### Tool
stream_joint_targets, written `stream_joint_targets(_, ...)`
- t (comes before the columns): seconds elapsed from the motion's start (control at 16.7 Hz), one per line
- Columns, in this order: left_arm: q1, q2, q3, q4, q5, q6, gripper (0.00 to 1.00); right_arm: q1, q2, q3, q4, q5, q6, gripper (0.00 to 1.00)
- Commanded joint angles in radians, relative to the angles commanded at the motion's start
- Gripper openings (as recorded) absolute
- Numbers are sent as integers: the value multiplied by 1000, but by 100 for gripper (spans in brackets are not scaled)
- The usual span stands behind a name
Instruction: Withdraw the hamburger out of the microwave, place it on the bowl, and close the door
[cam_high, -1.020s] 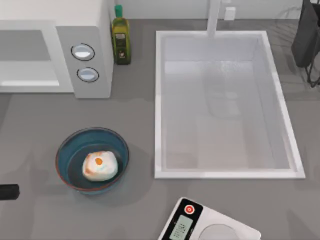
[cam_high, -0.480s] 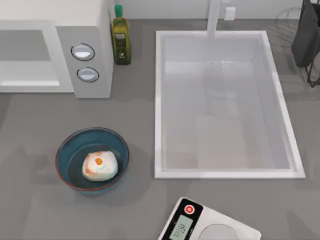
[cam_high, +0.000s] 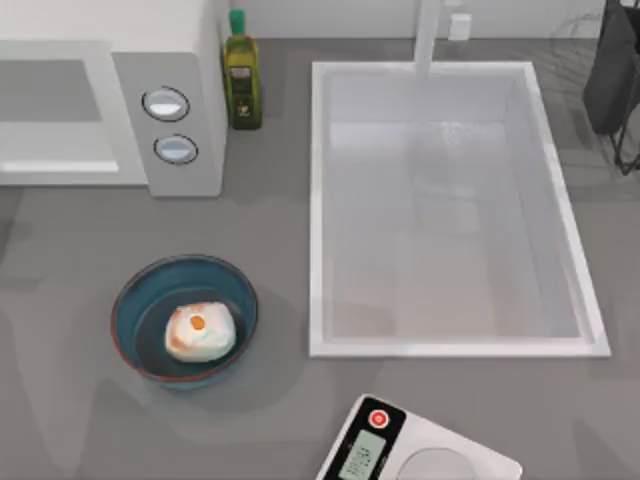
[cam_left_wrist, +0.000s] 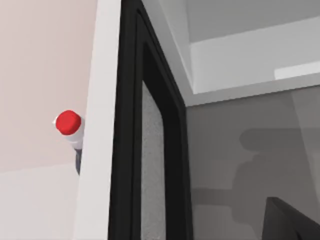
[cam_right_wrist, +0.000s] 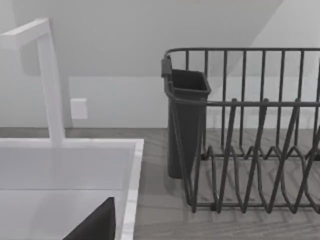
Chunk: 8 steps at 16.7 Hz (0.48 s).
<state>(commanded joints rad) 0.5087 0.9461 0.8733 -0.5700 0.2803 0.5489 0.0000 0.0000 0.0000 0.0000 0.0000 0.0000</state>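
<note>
Top view: the hamburger (cam_high: 200, 331) sits inside the bowl (cam_high: 131, 299) at 8 o'clock on the table (cam_high: 270, 230). At 10 o'clock stands the microwave (cam_high: 170, 60); an oil bottle (cam_high: 241, 80) stands just beside it, and the sink (cam_high: 318, 200) lies toward 3 o'clock. A scale (cam_high: 420, 450) lies at 6 o'clock. Left wrist view: the door (cam_left_wrist: 145, 150) appears edge-on, close up, with a red-capped bottle (cam_left_wrist: 69, 125) behind it. Right wrist view: a dish rack (cam_right_wrist: 240, 130) stands beside the sink. Whether either gripper is released or clenched cannot be told.
</note>
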Motion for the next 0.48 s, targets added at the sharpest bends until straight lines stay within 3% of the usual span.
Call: stream_joint_targets(0.48, 449, 691, 439, -167, 323, 314, 0, 0, 0, 0, 0, 0, 0, 100)
